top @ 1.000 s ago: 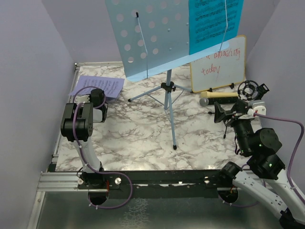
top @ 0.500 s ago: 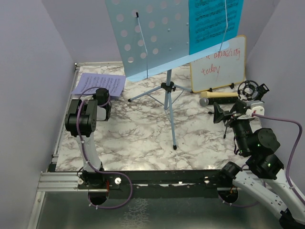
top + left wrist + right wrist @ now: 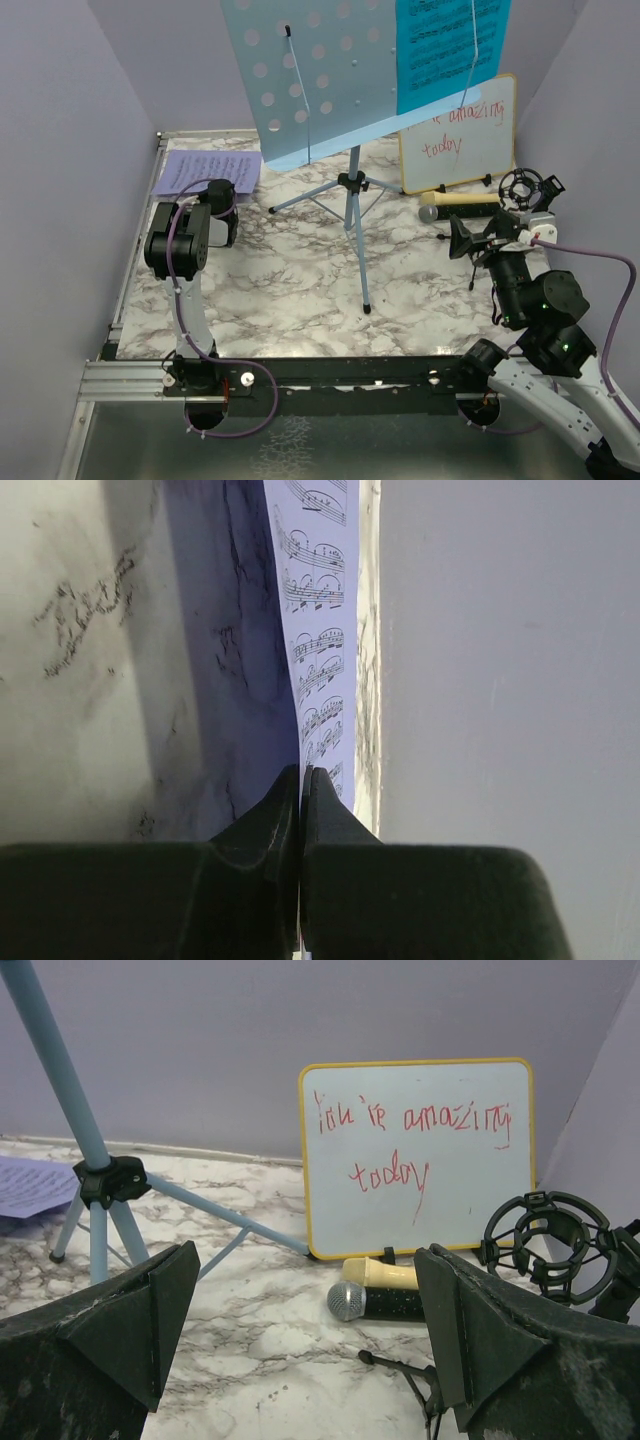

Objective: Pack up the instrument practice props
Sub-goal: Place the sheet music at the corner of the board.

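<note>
I have the left end effector (image 3: 224, 205) low over the far-left part of the marble-patterned desk (image 3: 300, 285). Its two black fingers (image 3: 270, 820) are pressed tight together. The pale printed music sheet (image 3: 200, 172) sits at the far-left corner, beside the lilac wall (image 3: 70, 150). In the left wrist view its near edge runs straight into the seam between the fingertips, so I read it as pinched there. A dark shadow falls on the desk next to it.

The right end effector (image 3: 480, 238) hangs at the right side of the desk, jaws spread wide with nothing between them. Through its wrist camera I see the black handheld microphone (image 3: 380, 1275), with a grey mesh head, lying on the desk. It is just in front of the yellow-framed whiteboard (image 3: 420, 1160) with red writing, which stands at the far right. Just right of these is the black studio microphone (image 3: 545, 1245); all I can make out of it is a ring-shaped cradle.

The light-blue perforated music rack (image 3: 300, 70) stands upright on its tripod legs at the far middle of the desk. The cyan sheet (image 3: 445, 50) rests on the rack's right half.
</note>
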